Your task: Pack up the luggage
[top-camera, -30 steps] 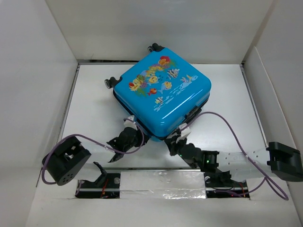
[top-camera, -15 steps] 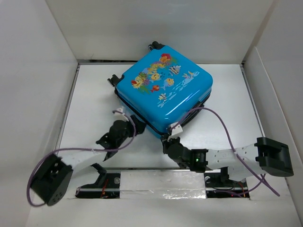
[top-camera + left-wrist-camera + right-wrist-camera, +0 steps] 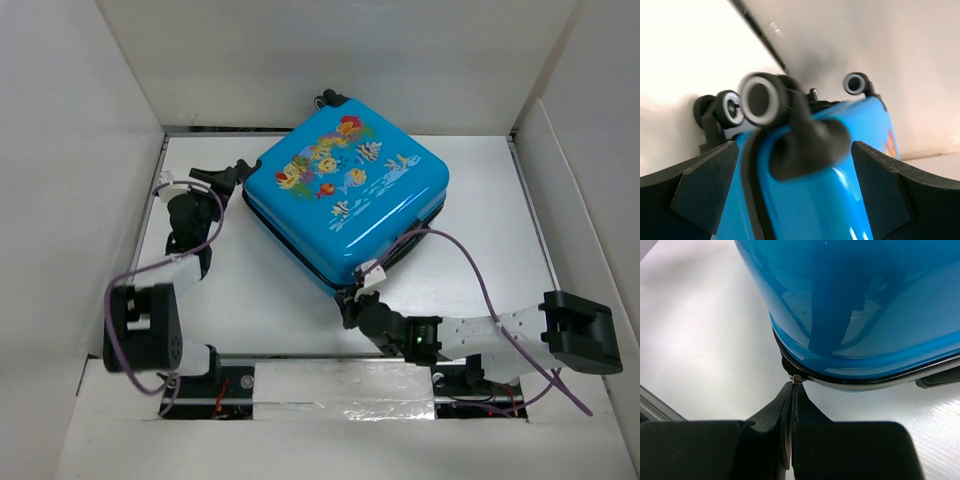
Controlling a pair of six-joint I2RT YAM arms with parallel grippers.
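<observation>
The luggage (image 3: 345, 195) is a bright blue suitcase with a fish print, lying closed and flat on the white table (image 3: 480, 290). My left gripper (image 3: 222, 178) is open at the case's left corner. In the left wrist view its fingers (image 3: 705, 185) straddle that blue corner (image 3: 805, 200) below a black-and-white wheel (image 3: 759, 98). My right gripper (image 3: 350, 300) is at the near corner, shut on the small metal zipper pull (image 3: 797, 377) at the case's black seam (image 3: 850, 385).
White walls (image 3: 80, 150) close in the table on the left, back and right. A purple cable (image 3: 480, 275) loops from the right arm beside the case. Another wheel (image 3: 325, 100) pokes out at the back wall. A foil-covered strip (image 3: 340, 385) spans the arm bases.
My left gripper has let go at the near edge, opened wide and swung up to the wheeled left corner. The right gripper slid slightly left along the seam, and the case shifted a little.
</observation>
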